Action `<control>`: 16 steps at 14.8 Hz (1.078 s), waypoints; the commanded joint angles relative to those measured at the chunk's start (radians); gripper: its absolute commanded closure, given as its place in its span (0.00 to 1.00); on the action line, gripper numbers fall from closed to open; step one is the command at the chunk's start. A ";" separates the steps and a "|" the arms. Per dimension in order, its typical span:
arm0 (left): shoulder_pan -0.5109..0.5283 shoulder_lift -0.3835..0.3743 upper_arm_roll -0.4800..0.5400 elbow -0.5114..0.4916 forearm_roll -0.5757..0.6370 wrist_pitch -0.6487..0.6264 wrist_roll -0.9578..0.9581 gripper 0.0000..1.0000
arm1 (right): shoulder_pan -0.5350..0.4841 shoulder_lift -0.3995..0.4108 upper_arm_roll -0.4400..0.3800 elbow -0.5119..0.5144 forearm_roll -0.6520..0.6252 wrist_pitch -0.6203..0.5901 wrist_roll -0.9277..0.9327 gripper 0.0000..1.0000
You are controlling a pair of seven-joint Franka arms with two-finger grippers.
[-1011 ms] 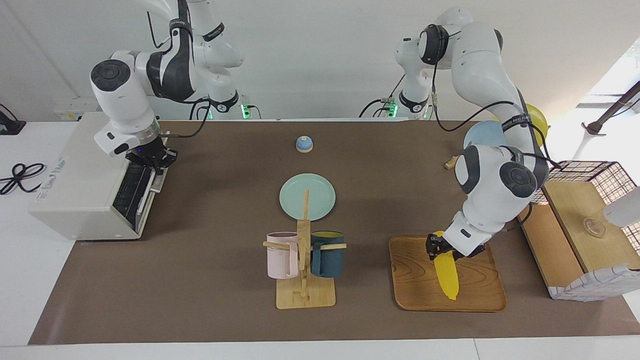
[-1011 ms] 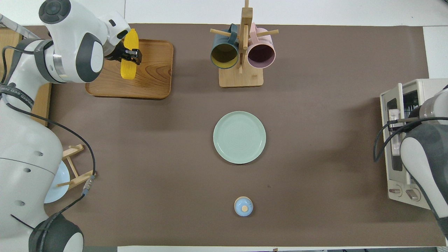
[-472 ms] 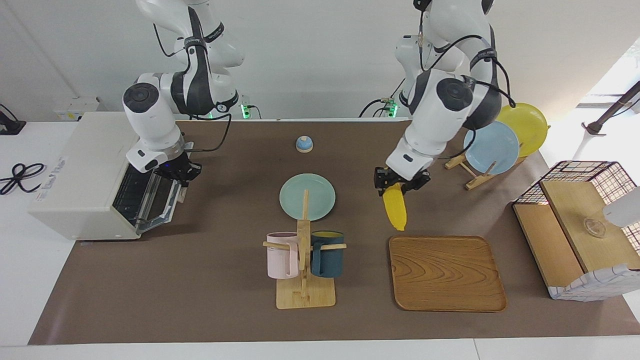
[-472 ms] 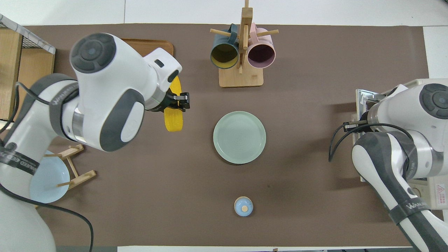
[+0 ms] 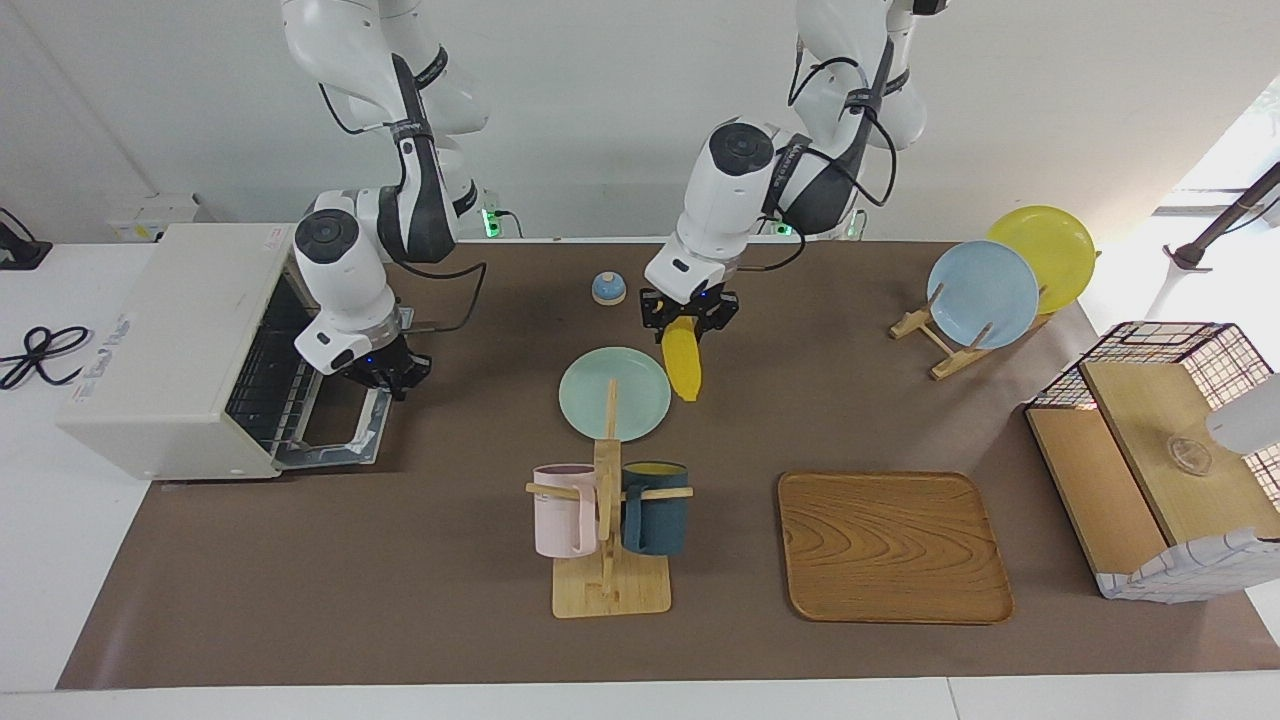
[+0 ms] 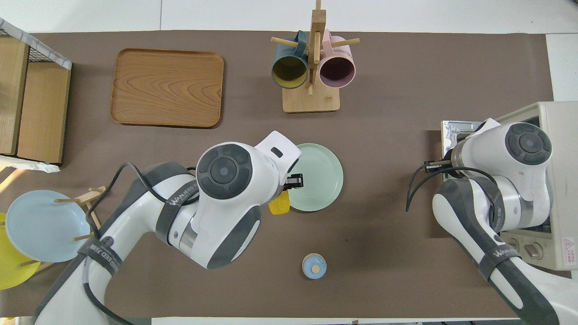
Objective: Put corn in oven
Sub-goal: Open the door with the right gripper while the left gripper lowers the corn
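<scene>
My left gripper (image 5: 688, 318) is shut on the middle of the yellow corn (image 5: 684, 368) and holds it in the air, about level, over the edge of the pale green plate (image 5: 610, 385). In the overhead view only the corn's end (image 6: 279, 206) shows under the left arm. The off-white oven (image 5: 170, 330) stands at the right arm's end of the table. Its door (image 5: 335, 440) lies dropped open and the wire rack shows inside. My right gripper (image 5: 387, 378) is shut on nothing and presses on the door at its outer edge.
A mug rack (image 5: 608, 520) with a pink and a dark blue mug stands farther from the robots than the plate. A bare wooden tray (image 5: 890, 545), a small blue knob (image 5: 608, 288), a stand with a blue and a yellow plate (image 5: 985, 280) and a wood-and-wire box (image 5: 1160, 440) are also here.
My left gripper lifted the corn off the wooden tray and carried it toward the oven's end, to the green plate. My right gripper pushed the oven door down from shut to fully open.
</scene>
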 commanded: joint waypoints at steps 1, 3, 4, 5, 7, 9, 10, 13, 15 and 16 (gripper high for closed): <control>-0.074 -0.037 0.020 -0.087 -0.011 0.115 -0.078 1.00 | -0.022 0.033 -0.016 -0.004 -0.033 0.044 0.016 1.00; -0.101 0.001 0.020 -0.094 -0.011 0.184 -0.110 1.00 | -0.021 0.041 -0.011 -0.003 -0.033 0.045 0.023 1.00; -0.115 0.030 0.020 -0.092 -0.011 0.227 -0.130 1.00 | -0.021 0.041 -0.010 -0.001 -0.033 0.044 0.030 1.00; -0.124 0.053 0.020 -0.091 -0.011 0.273 -0.144 1.00 | -0.012 0.042 -0.010 -0.001 -0.032 0.044 0.031 1.00; -0.130 0.101 0.020 -0.081 -0.011 0.329 -0.153 1.00 | -0.005 0.041 -0.010 -0.003 -0.003 0.044 0.043 1.00; -0.130 0.148 0.020 -0.059 -0.011 0.358 -0.154 1.00 | 0.030 0.041 -0.010 -0.001 0.056 0.044 0.046 1.00; -0.132 0.179 0.020 -0.039 -0.011 0.366 -0.156 1.00 | 0.047 0.041 -0.010 0.001 0.076 0.044 0.053 1.00; -0.141 0.199 0.021 -0.028 -0.011 0.379 -0.155 1.00 | 0.100 0.044 -0.011 0.025 0.080 0.033 0.115 1.00; -0.137 0.205 0.021 -0.028 -0.011 0.393 -0.150 1.00 | 0.102 0.039 -0.010 0.051 0.080 0.007 0.120 1.00; -0.138 0.210 0.021 -0.029 -0.011 0.393 -0.148 1.00 | 0.102 0.041 -0.010 0.086 0.080 -0.026 0.120 1.00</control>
